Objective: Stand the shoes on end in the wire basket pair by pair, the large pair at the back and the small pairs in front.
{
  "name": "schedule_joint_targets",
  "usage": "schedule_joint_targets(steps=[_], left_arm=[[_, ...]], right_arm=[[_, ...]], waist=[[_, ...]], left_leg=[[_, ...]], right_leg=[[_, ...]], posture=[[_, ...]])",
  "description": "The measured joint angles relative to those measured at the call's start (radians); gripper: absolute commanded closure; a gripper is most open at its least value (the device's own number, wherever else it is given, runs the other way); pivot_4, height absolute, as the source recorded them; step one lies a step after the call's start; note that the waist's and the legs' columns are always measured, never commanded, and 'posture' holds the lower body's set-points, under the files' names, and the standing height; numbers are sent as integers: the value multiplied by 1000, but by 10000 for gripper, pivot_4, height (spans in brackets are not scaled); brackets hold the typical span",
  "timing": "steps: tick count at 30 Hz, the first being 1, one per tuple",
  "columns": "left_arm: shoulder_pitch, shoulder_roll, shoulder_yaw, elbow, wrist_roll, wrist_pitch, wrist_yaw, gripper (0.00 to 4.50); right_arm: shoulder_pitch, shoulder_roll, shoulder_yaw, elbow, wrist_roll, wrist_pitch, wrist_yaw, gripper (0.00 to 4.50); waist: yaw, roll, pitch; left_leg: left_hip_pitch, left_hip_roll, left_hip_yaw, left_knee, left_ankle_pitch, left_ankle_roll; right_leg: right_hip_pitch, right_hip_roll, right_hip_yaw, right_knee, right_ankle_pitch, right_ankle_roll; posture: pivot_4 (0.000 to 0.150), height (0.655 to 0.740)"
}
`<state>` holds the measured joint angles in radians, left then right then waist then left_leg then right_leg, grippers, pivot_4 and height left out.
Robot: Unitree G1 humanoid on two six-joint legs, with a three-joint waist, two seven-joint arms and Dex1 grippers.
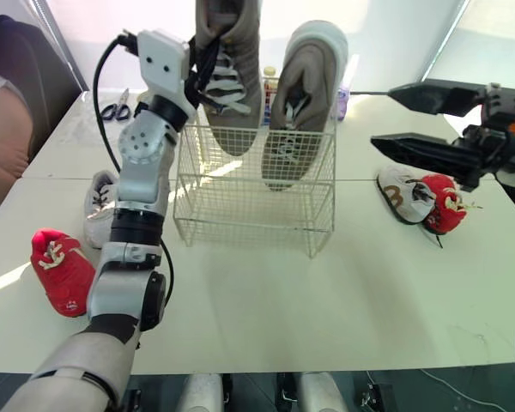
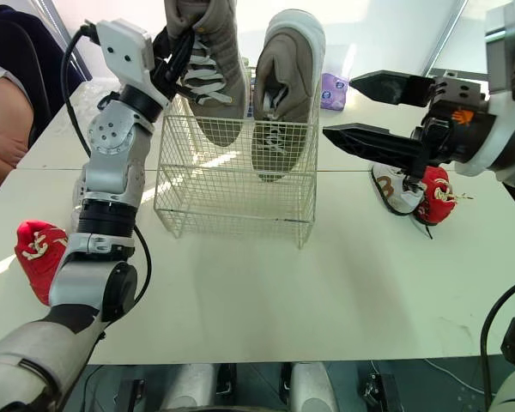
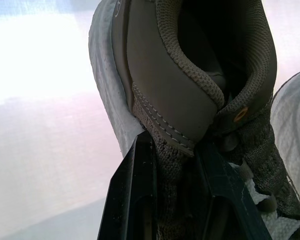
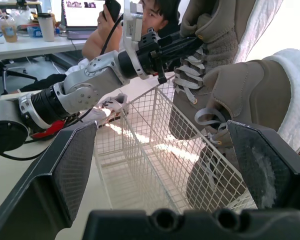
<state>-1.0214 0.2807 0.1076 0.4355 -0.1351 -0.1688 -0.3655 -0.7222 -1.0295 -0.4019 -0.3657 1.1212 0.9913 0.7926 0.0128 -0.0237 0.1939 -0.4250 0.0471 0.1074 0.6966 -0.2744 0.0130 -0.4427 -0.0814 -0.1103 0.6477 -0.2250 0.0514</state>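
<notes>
Left claw (image 3: 174, 150): clamped on the knit collar of the left grey shoe (image 1: 232, 94), one black finger on each side of the fabric.
Left grey shoe: upright, toe down inside the back left of the wire basket (image 1: 249, 210), heel well above the rim. Its toe is higher than its partner's, and I cannot tell whether it touches the basket floor.
Right grey shoe (image 1: 302, 103): just beside it at the back right, toe down, deeper in the basket.
Right claw (image 1: 382, 116): spread wide and holding nothing, in the air to the right of the basket.
Small white shoe (image 1: 399, 193) and small red shoe (image 1: 444, 204): lying together on the surface (image 1: 326, 300) below the right claw.
Second red shoe (image 1: 60, 270): on the surface left of the basket.
Second white shoe (image 1: 99, 206): near it, partly behind the left arm.
Front of basket: no shoes.
</notes>
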Motion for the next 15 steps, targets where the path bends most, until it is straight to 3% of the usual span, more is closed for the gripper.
schedule_joint_targets(steps=[4,15], left_arm=[[23,17,-3,-57,-9,56,-6,7734],[234,112,21,-552,-147,475,-21,7734]], right_arm=[[0,6,28,14,-8,-21,12,0],[7,39,86,54,-48,-75,55,0]], waist=[[0,0,0],[1,0,0]], left_leg=[[0,0,0,0,0,0],[0,0,-1,1,0,0]], right_leg=[[0,0,0,0,0,0],[1,0,0,0,0,0]], posture=[[1500,7400],[1500,7400]])
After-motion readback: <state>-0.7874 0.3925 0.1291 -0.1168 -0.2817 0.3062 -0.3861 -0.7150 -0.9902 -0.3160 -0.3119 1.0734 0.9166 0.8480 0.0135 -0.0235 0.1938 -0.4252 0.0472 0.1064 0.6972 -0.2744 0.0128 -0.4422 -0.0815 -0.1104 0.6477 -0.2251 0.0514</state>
